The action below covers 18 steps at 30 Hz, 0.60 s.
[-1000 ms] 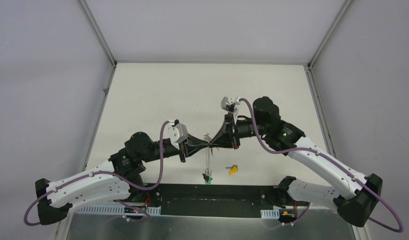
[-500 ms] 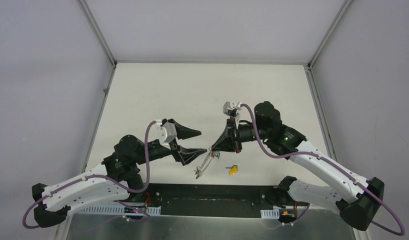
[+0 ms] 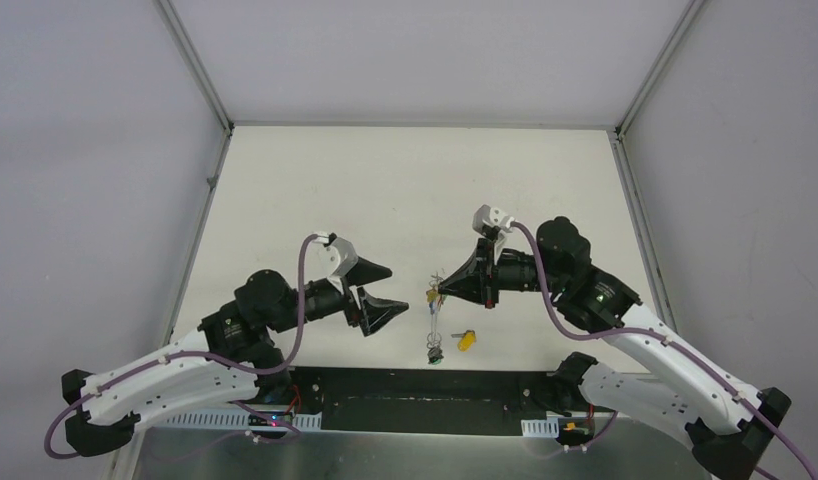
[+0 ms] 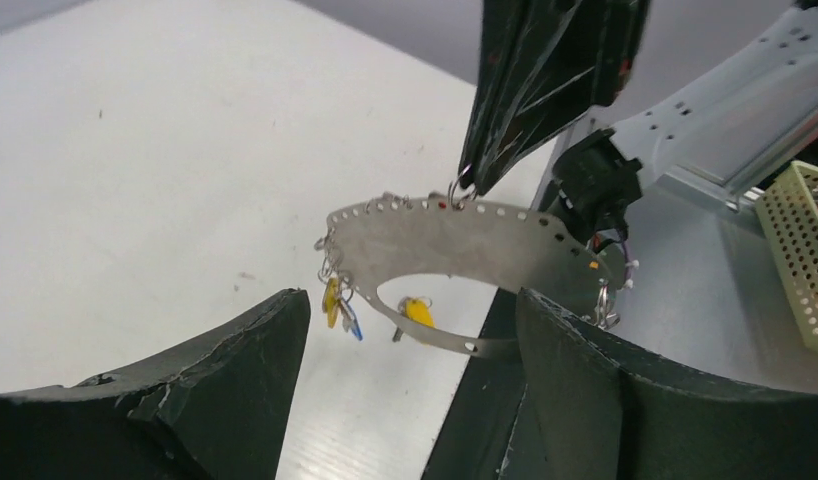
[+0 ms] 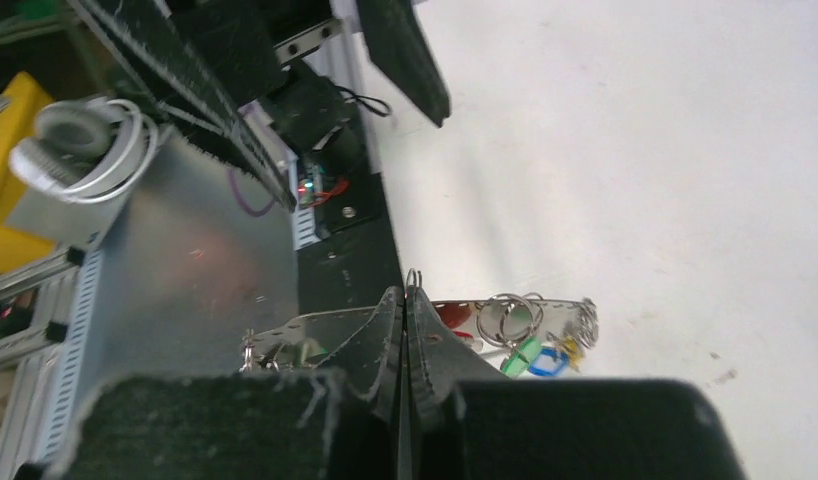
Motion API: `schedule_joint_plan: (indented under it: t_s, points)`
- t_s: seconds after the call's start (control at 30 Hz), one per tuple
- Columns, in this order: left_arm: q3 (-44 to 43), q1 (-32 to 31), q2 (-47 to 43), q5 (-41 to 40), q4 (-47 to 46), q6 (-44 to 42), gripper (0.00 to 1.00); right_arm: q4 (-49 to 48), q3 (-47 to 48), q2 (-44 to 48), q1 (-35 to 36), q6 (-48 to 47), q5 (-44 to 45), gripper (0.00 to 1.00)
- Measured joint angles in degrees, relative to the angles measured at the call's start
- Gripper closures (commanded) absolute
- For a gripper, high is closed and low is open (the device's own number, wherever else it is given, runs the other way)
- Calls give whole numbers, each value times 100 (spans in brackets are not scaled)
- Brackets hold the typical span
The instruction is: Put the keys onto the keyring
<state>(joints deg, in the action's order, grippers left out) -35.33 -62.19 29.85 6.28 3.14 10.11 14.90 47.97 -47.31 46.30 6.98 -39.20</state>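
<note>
Grey hole-punched keyring [image 4: 455,230], yellow key [image 3: 467,340], white table [image 3: 385,180]

1. The right fingers [image 5: 377,345] are pressed flat together, with no gap between them.
2. Their tips pinch the upper edge of the keyring [image 5: 315,325], a grey perforated band running left to right across the lower frame; a small wire loop [image 5: 413,280] pokes up just at the tips.
3. Right of the tips, split rings [image 5: 515,315] hang on the band, carrying keys [image 5: 530,352] with green, blue and yellow heads.
4. The white bench [image 5: 635,150] fills the right side.
5. The left fingers [image 5: 410,60] show at the top, well apart from each other.
6. A metal plate [image 5: 185,270] and a coiled white cable [image 5: 85,150] lie at the left.
</note>
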Motion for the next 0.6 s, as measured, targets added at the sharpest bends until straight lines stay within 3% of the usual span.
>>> schedule_joint_plan:
  t_s: [0.17, 0.6]
  points:
    - [-55, 0, 518, -448, 551, 658, 22, 328, 0, -11, -245, 125, 734, 100]
    - [-179, 0, 1729, -1298, 1683, 3244, 28, 570, -507, -431, -1965, 1108, 1698, 100]
